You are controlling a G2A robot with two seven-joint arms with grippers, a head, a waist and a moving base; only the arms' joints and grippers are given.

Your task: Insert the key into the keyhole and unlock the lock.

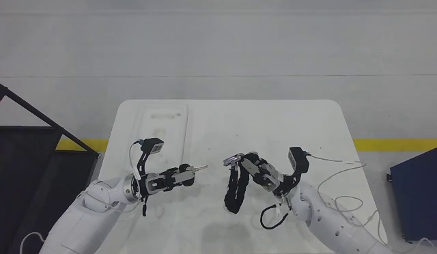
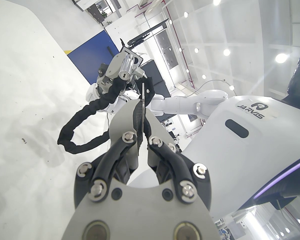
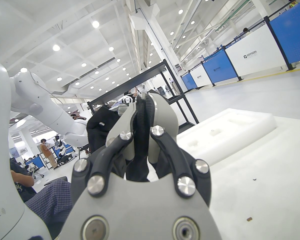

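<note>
My left gripper (image 1: pixel 184 174) is shut on a flat metal key (image 1: pixel 199 167), held above the table with its blade pointing right at the lock. In the left wrist view the key (image 2: pixel 142 101) stands edge-on between the fingers (image 2: pixel 125 116). My right gripper (image 1: pixel 251 165) is shut on a chain lock; its silver head (image 1: pixel 232 161) faces the key across a small gap. The keyhole (image 2: pixel 124 75) on the silver cylinder faces the left wrist camera. The lock's black fabric-covered chain (image 1: pixel 237 189) hangs down in a loop above the table. In the right wrist view black fabric (image 3: pixel 142 123) is pinched between the fingers.
A white foam tray (image 1: pixel 164 121) with shaped recesses lies on the white table (image 1: pixel 300 128) at the back left. A black cable loop (image 1: pixel 273 218) hangs by the right arm. A dark frame stands off the table's left edge.
</note>
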